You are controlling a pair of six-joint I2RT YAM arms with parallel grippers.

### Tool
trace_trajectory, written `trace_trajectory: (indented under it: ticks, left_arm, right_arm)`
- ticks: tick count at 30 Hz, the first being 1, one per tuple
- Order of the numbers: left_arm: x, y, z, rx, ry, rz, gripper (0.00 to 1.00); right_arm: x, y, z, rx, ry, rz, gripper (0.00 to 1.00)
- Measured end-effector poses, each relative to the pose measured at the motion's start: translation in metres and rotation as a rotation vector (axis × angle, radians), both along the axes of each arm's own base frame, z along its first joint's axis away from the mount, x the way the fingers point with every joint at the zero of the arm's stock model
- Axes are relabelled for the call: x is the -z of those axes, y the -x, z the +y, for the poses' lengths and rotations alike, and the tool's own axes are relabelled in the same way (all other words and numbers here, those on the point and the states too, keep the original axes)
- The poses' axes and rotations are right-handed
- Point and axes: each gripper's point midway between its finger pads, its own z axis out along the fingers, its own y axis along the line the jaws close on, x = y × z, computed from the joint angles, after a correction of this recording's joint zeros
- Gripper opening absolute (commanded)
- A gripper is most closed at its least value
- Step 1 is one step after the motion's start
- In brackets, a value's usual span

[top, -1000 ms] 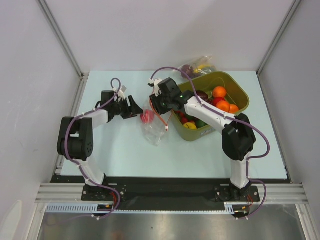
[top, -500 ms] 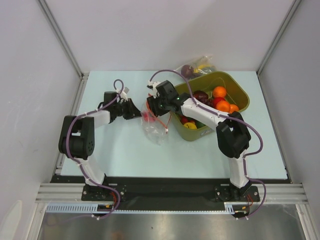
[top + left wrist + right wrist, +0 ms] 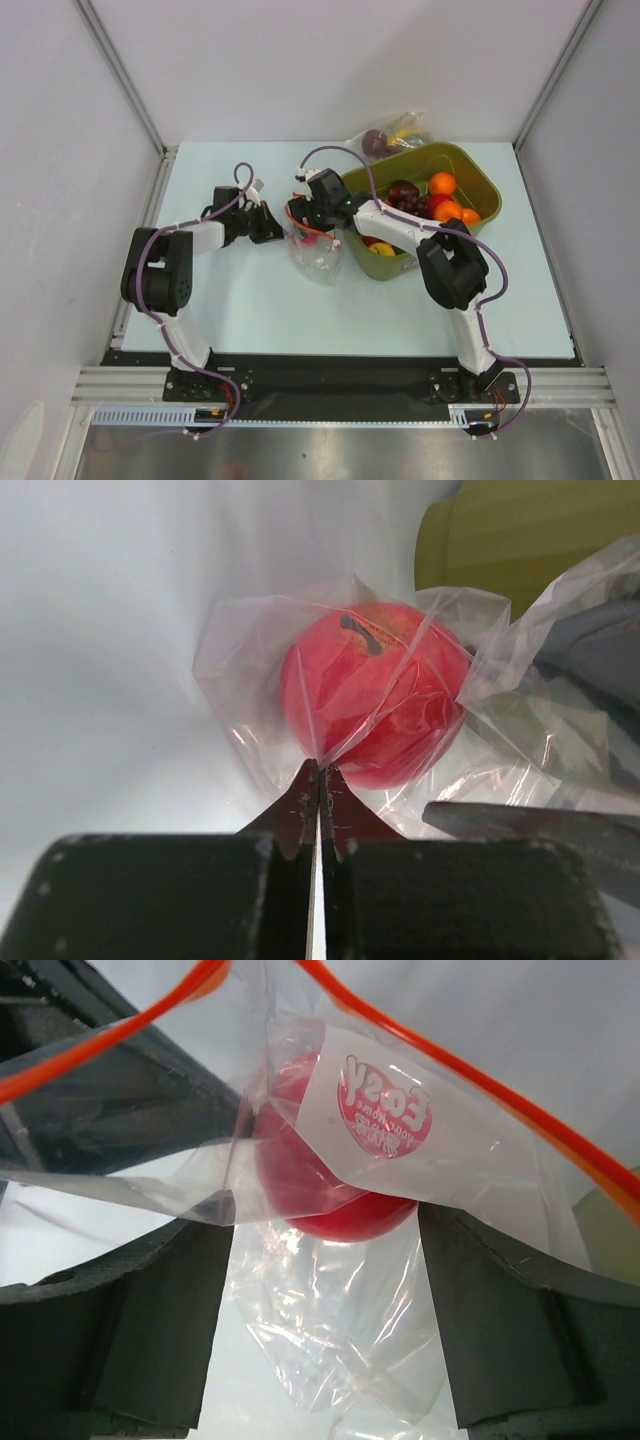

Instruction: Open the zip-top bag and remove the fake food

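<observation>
Currently the zip-top bag [image 3: 315, 250] lies crumpled on the counter [image 3: 250, 300], just left of the olive bin [image 3: 480, 190] and between the two arms. One piece of fake food is inside it, a red apple [image 3: 372, 695], up near the mouth end. The left gripper [image 3: 320, 770] has its jaws clenched, pinching a fold of the clear plastic right in front of the apple. The right gripper [image 3: 325, 1230] comes in from the bin side with jaws released and spread wide. Bag and apple sit between its fingers [image 3: 500, 1310]; cannot tell if they touch the plastic. The red-orange zip strip [image 3: 450, 1070] runs in two separated lines across the right wrist view, so the mouth is parted. The bin holds oranges [image 3: 441, 184] and darker fruit. A second clear bag [image 3: 390, 135] lies behind the bin, by the back wall.
</observation>
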Motion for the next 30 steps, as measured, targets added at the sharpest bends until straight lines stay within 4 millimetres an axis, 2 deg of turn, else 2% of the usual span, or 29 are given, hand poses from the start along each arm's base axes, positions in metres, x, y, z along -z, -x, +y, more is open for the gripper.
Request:
trace_trajectory:
  ticks: [5, 10, 25, 27, 28, 30]
  left_arm:
    - [0.0, 0.0, 0.0, 0.006, -0.001, -0.003, 0.0]
    - [0.001, 0.001, 0.0, 0.008, -0.001, -0.002, 0.0]
    - [0.001, 0.0, 0.0, 0.021, -0.004, -0.009, 0.0]
    - [0.001, 0.001, 0.0, 0.021, -0.004, -0.007, 0.0]
    - [0.002, 0.001, 0.001, 0.02, -0.005, -0.007, 0.0]
    - [0.002, 0.001, 0.001, 0.021, -0.007, -0.005, 0.0]
  right_arm:
    - [0.005, -0.008, -0.002, 0.028, 0.011, -0.014, 0.8]
    - [0.019, -0.01, 0.0, 0.027, 0.018, 0.0, 0.82]
    - [0.024, -0.021, 0.016, -0.043, -0.066, 0.001, 0.82]
    - [0.024, -0.022, 0.018, -0.056, -0.074, -0.003, 0.77]
    - [0.024, -0.023, 0.019, -0.061, -0.078, -0.003, 0.63]
    - [0.024, -0.024, 0.02, -0.068, -0.084, -0.004, 0.51]
